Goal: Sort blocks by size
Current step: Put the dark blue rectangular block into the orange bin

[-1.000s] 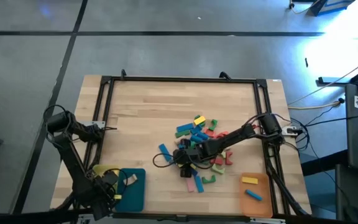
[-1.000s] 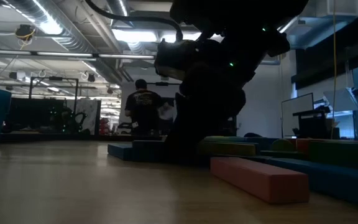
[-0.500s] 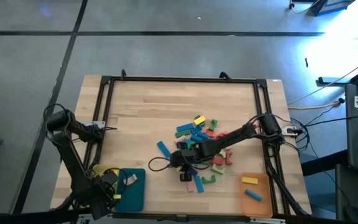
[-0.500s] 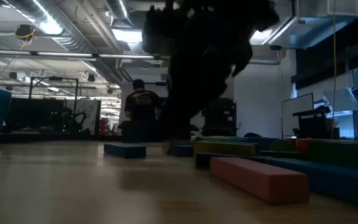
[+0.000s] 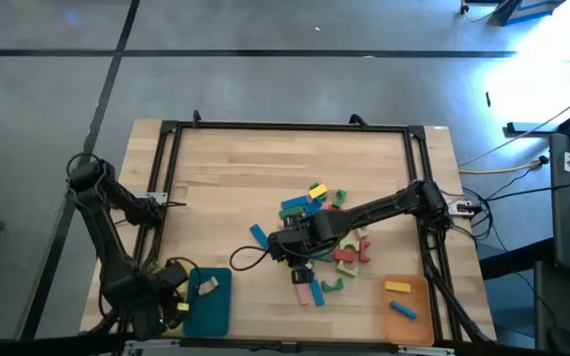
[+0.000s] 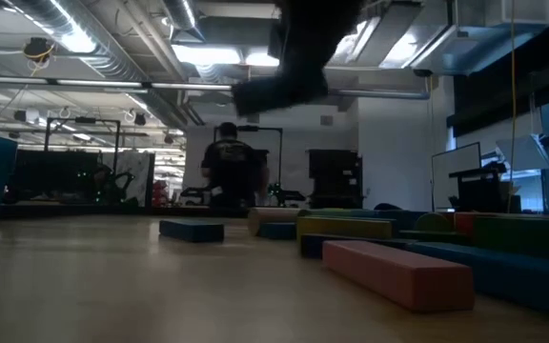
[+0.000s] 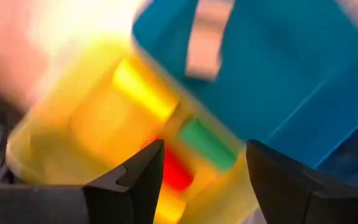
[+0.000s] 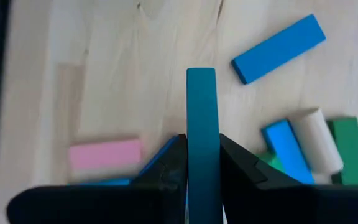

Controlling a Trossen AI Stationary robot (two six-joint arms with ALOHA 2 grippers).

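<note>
Blocks (image 5: 327, 222) lie in a loose heap right of centre in the lower half of the high view, on the wooden table (image 5: 226, 178), with one blue bar (image 5: 258, 235) apart at the heap's left edge and a pink bar (image 5: 310, 292) below it. The right gripper (image 5: 290, 252) reaches in from the right over the heap's lower left; in the right wrist view its fingers (image 8: 166, 168) are pressed against both sides of a teal block (image 8: 201, 134) standing on edge between them, above a pink bar (image 8: 104, 154) and blue bars (image 8: 278, 40). The left gripper (image 5: 171, 297) sits at the lower left of the high view over a yellow tray (image 5: 166, 272) beside a teal tray (image 5: 211, 307); its fingers (image 7: 135, 180) are spread, nothing between them. An orange tray (image 5: 404, 316) at lower right holds a yellow and a blue block. In the low view a person (image 6: 229, 167) stands in the room behind.
</note>
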